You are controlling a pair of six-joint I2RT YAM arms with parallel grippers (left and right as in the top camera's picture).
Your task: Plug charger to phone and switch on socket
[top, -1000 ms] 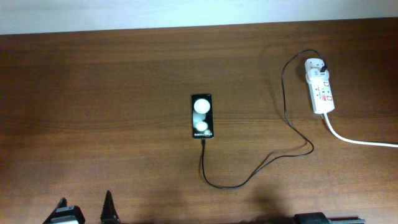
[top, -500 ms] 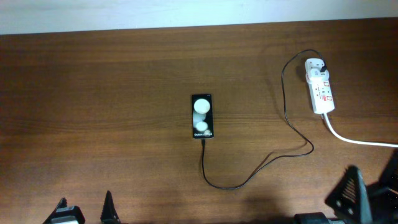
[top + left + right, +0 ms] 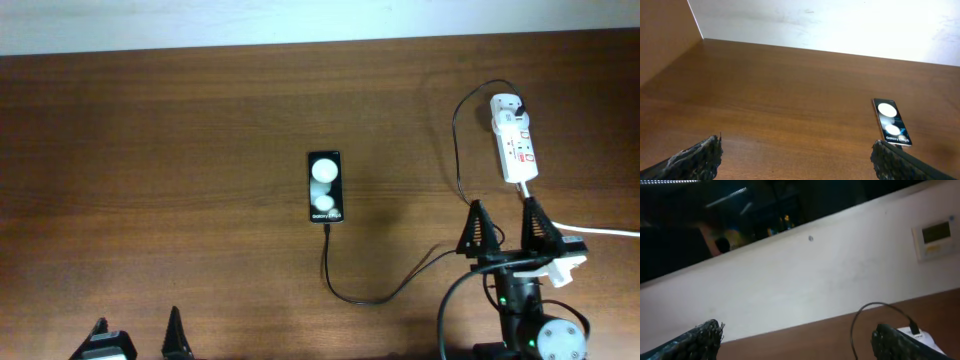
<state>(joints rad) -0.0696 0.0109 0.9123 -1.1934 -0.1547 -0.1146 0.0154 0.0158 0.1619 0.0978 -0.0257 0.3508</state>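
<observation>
Phone (image 3: 325, 187) face-up on surface (image 3: 180, 120), charger (image 3: 326, 258) running from its near end to socket (image 3: 514, 138); right pincer (image 3: 503, 204) spread just beside socket, left pincer (image 3: 137, 320) spread, well apart.

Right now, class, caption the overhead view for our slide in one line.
Open right claw near the socket; the charger reaches the phone.

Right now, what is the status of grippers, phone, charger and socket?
Both open: left gripper at near edge, right gripper just below white power strip. Thin black charger cable meets bottom edge of flat black phone. Only white cord between.
</observation>
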